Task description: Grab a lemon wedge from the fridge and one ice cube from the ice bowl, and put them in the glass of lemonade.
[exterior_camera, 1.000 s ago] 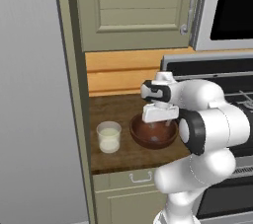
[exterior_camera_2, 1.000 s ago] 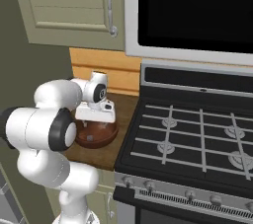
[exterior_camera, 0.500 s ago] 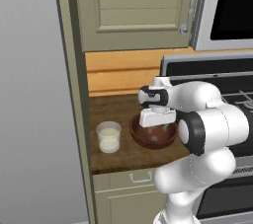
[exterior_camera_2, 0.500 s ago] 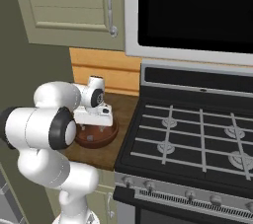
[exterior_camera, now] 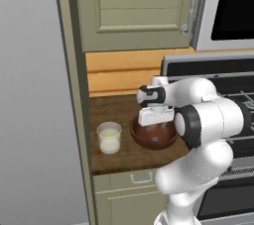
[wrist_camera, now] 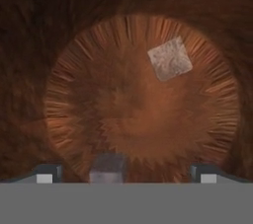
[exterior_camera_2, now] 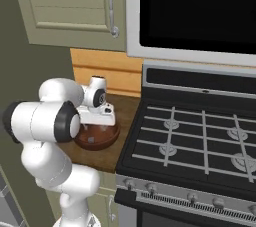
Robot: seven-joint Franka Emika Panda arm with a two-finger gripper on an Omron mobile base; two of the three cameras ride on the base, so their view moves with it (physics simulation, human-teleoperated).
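Fridge (exterior_camera: 30,95): 1, grey slab along left edge of left base view; doors not discernible from here.

Stove (exterior_camera_2: 200,141): 1, black, w/ grates, right of counter. Dark oven/microwave panel (exterior_camera_2: 200,11) above it.

Cabinet (exterior_camera: 139,8): 1 upper door, beige-green, 1 slim handle at its right edge. 1 drawer front below counter w/ small pull.

Counter (exterior_camera: 114,157): 1 narrow wood-top strip betw. fridge-side panel and stove; lighter wood backsplash behind.

Arm: 1, white, bent over counter, wrist pointing down into bowl.

Bowl (exterior_camera: 144,140): 1, reddish-brown, round, shallow, on counter next to stove edge. Wider than glass. In right base view the hand covers only the back part of it.

Glass (exterior_camera: 109,138): 1, clear tumbler w/ pale liquid, upright on counter, left of bowl, near but apart.

Gripper (wrist_camera: 123,173): 1, low inside bowl rim, jaws spread wide, nothing betw. them gripped. Fingertips (wrist_camera: 47,172) show at bottom of hand view, 2 of them, far apart.

Ice cubes: 2 countable in hand view. Cube A (wrist_camera: 170,59): pale, squarish, lying on bowl floor up and right of centre, clear of both tips. Cube B (wrist_camera: 107,165): greyish block at bottom edge betw. the tips, nearer the left one; contact w/ tip cannot be told.

Lemon wedge: whereabouts cannot be told.
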